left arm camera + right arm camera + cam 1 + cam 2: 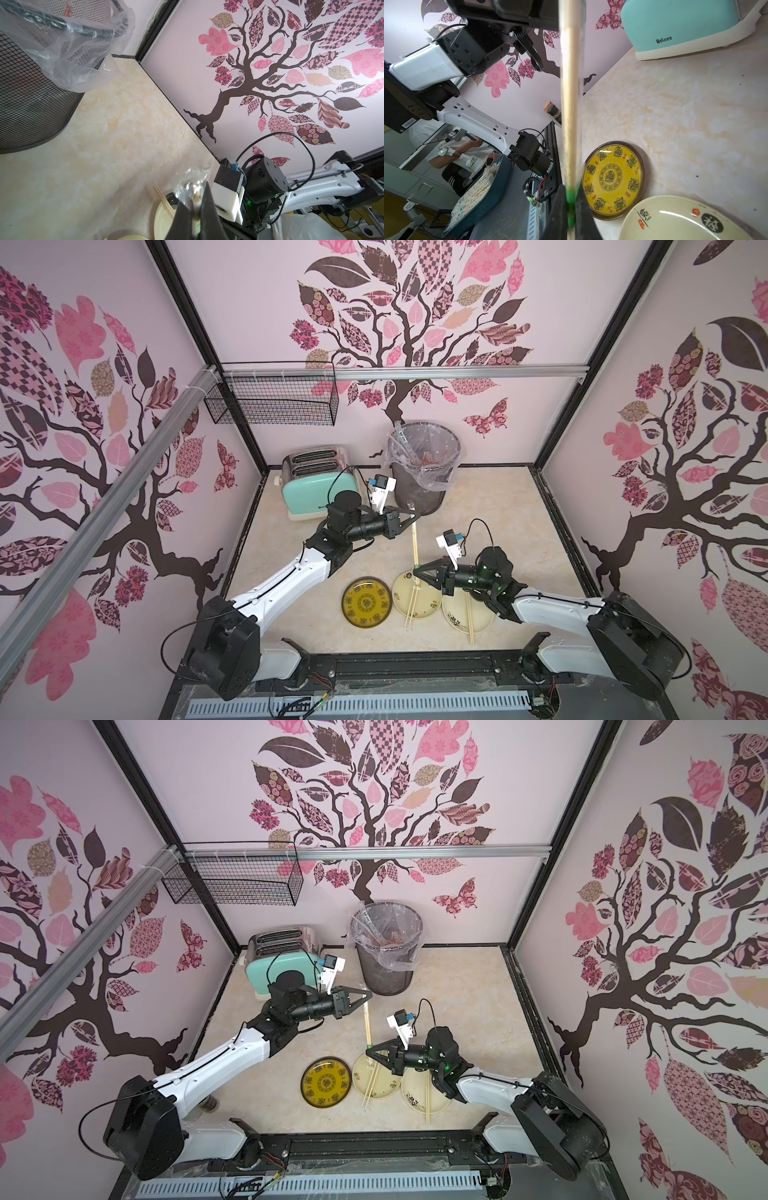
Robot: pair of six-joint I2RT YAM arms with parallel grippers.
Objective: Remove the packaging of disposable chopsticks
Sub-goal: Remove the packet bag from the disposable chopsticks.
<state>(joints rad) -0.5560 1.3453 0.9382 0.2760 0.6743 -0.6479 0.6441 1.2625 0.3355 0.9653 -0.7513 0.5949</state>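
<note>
Over the tabletop (pixel 498 531), between the lined bin (pixel 419 489) and the cream plate (pixel 400 593), a wrapped pair of chopsticks (pixel 414 545) spans both tools, long axis running far to near. Left tool (pixel 415 517), closed, pinches the sleeve (pixel 193 178) at its bin-side end; right tool (pixel 417 570), closed, clamps the green-printed end. Separation would likely run along this axis, the left tool nearer the bin.

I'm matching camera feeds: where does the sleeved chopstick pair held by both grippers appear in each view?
In a top view: sleeved pair, centre.
In a top view: centre.
Left wrist: bottom centre.
Right wrist: vertical, through the middle.
Landmark in all views: marble tabletop.
</note>
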